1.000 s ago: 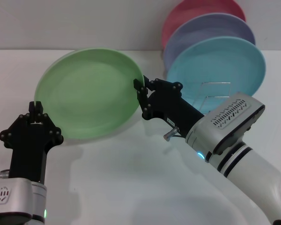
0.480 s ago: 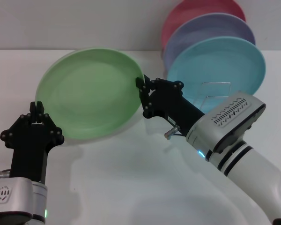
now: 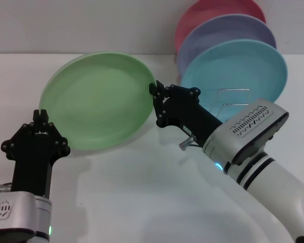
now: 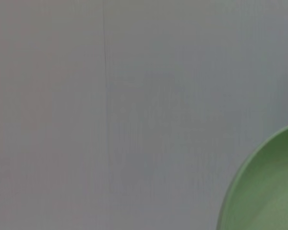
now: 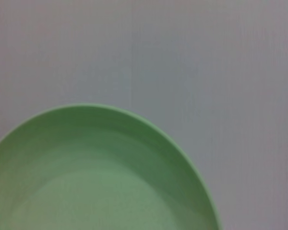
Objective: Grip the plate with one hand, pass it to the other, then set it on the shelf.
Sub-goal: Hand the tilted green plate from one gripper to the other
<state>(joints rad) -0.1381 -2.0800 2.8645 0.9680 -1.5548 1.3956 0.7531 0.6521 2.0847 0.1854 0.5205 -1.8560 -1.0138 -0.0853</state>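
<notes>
The light green plate (image 3: 93,98) hangs tilted above the white table. My right gripper (image 3: 154,93), black on the bulky white arm, is shut on the plate's right rim. The plate fills the lower part of the right wrist view (image 5: 96,177). My left gripper (image 3: 40,119), on the silver arm, stands at the plate's lower left edge. The left wrist view shows only a corner of the plate (image 4: 269,187), off to one side. The silver wire shelf (image 3: 233,98) stands behind my right arm, partly hidden by it.
A light blue plate (image 3: 238,68), a lavender plate (image 3: 228,30) and a pink plate (image 3: 213,12) stand upright one behind another at the back right, by the shelf. A grey wall runs behind the table.
The green plate and my right gripper have shifted slightly right. My left gripper has stayed still at the plate's edge.
</notes>
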